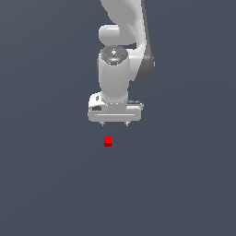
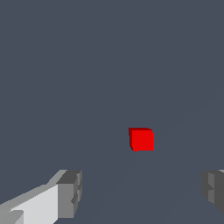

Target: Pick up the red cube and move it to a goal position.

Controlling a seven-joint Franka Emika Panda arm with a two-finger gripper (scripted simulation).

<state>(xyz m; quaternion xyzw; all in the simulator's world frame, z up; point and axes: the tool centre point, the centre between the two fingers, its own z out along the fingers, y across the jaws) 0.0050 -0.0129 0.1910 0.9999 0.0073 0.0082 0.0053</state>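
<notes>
The red cube (image 1: 108, 141) is a tiny bright red block lying on the flat grey floor, just below the white hand in the exterior view. My gripper (image 1: 115, 124) hangs above it and slightly toward the exterior view's right, its two short fingertips spread wide. In the wrist view the red cube (image 2: 141, 139) shows beyond the gap between my grey fingertips (image 2: 70, 194), apart from both, and the gripper (image 2: 142, 192) is open with nothing held. No goal marker shows.
A uniform dark grey surface (image 1: 46, 184) fills both views. The white arm (image 1: 122, 55) rises from the hand toward the top of the exterior view.
</notes>
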